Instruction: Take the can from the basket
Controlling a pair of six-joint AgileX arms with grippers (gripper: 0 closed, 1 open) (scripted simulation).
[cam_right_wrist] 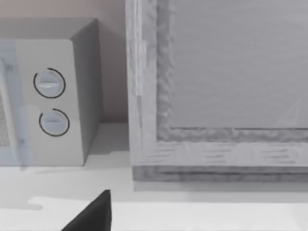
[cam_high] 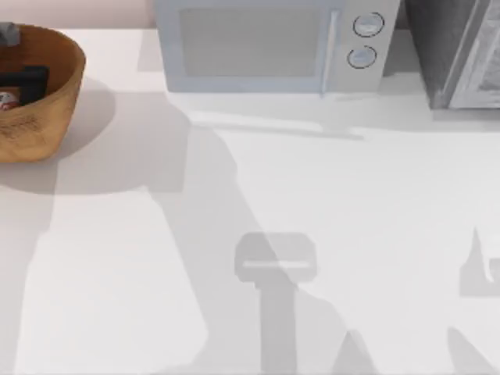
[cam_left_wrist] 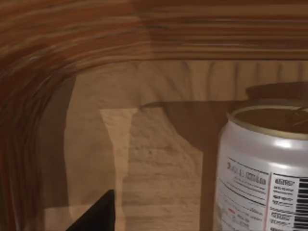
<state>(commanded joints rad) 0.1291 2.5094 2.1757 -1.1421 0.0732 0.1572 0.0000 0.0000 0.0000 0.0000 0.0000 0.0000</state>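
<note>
Can (cam_left_wrist: 262,168) stands upright on the floor of the basket (cam_left_wrist: 96,48), close to its ribbed wall, as the left wrist view shows. Its silver-white side carries a panel of small dark print and a barcode at the edge, with a thin red line between; the lettering is too fine to read. Its rim and top look pale gold. From above, a bit of red and white (cam_high: 6,99) shows inside the basket (cam_high: 47,101), which sits at the table's far left corner.

My left gripper (cam_high: 19,78) reaches down into the basket, seen as a dark block just beside the can; whether its fingers are spread or closed I cannot tell. One dark fingertip (cam_left_wrist: 96,214) shows over the basket floor, apart from the can.

My right arm faces the back of the table, with one dark fingertip (cam_right_wrist: 94,214) in its wrist view.

White table (cam_high: 312,195) holds a microwave (cam_high: 269,43) with two round knobs at the back, and a grey framed cabinet (cam_high: 461,51) at the far right.
</note>
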